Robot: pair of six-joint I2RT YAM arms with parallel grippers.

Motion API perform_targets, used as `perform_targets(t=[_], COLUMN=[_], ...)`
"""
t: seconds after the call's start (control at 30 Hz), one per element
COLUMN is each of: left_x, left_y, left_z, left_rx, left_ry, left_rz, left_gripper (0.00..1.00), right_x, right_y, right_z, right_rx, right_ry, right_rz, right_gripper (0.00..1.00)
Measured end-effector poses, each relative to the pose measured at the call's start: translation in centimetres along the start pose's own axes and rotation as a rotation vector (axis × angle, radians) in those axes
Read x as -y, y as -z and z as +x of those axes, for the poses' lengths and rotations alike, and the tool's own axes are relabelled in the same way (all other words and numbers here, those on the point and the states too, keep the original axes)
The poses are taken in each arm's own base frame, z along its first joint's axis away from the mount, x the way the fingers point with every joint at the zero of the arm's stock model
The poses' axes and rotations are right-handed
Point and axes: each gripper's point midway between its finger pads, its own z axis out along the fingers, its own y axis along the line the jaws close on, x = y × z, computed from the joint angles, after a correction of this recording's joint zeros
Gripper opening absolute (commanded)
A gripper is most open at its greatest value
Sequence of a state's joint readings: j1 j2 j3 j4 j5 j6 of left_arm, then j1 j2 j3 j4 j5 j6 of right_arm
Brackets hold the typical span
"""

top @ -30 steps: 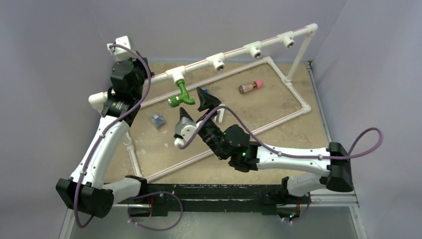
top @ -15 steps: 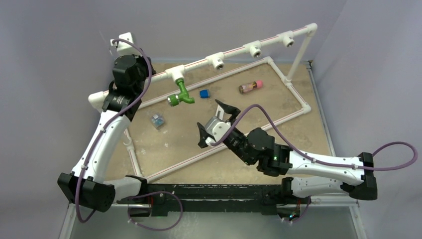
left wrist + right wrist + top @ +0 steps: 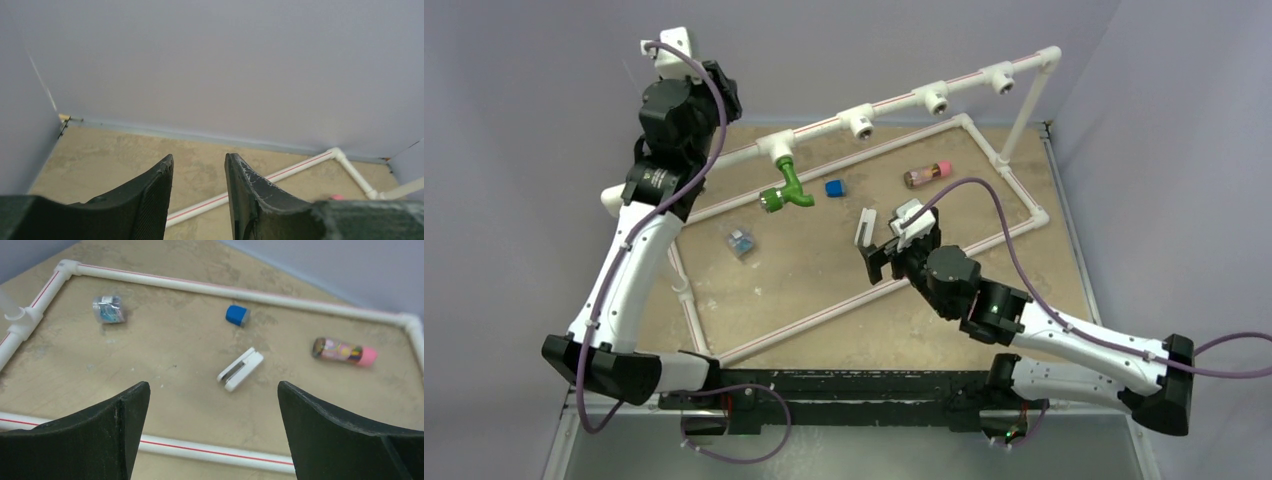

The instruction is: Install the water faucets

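Over sandy tabletop [image 3: 824, 290] — finds green tap [image 3: 786, 190] at ten o'clock from right gripper [image 3: 893, 242], jaws wide, nearer; left gripper [image 3: 198, 159] parted, empty.

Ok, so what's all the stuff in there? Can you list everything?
green faucet: one, bright green, hanging at the leftmost fitting of the raised pipe
raised pipe: one, white, four fittings, along the back
pipe frame: one, white with a red line, lying flat on the table
blue block: one, blue, right of the faucet
clip: one, white, mid-table
tube: one, pink cap, far right
packet: one, clear and blue, left side
table: one, sandy brown
left arm: one, white and black, up at the far left, jaws slightly apart, empty
right arm: one, white and black, over mid-table, jaws wide open, empty
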State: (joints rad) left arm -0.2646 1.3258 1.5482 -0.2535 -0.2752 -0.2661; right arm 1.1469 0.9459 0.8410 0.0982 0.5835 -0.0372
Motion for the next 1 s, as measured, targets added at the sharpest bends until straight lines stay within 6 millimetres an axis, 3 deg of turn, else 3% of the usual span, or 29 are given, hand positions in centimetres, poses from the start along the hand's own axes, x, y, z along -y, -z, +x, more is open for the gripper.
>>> perform_targets(t=[0.2,0.43,0.53,0.67,0.8,0.93,1.0], left_x=[2.1,5.1,6.5,7.8,8.7,9.1,9.1], left_y=[1.5,4.9,7.5,11.4,15.6,19.1,19.9], left_z=[-5.4,-7.7,-8.3,-8.4,-7.4,-5.1,-4.1], left_rx=[0.13,0.163,0.155,0.123,0.063,-0.032,-0.064], left_ry=[0.04,0.078,0.091,0.1,0.111,0.132,0.141], left_rz=[0.102,0.293,0.399,0.524,0.641,0.733,0.751], left_gripper=[0.46,0.54,0.56,0.56,0.57,0.57,0.57], right_x=[2.4,6.5,9.2,13.4,15.3,17.5,18.6], right_y=[-1.4,-4.7,-5.6,-6.0,-6.1,-5.6,-5.0], right_z=[4.2,8.8,10.5,12.3,13.4,12.8,11.9], right_rx=[-0.105,-0.254,-0.299,-0.332,-0.341,-0.298,-0.26], right_ry=[-0.164,-0.338,-0.447,-0.591,-0.631,-0.604,-0.586], right_rz=[0.048,0.089,0.109,0.169,0.253,0.373,0.427], right_gripper=[0.99,0.98,0.98,0.98,0.98,0.98,0.99])
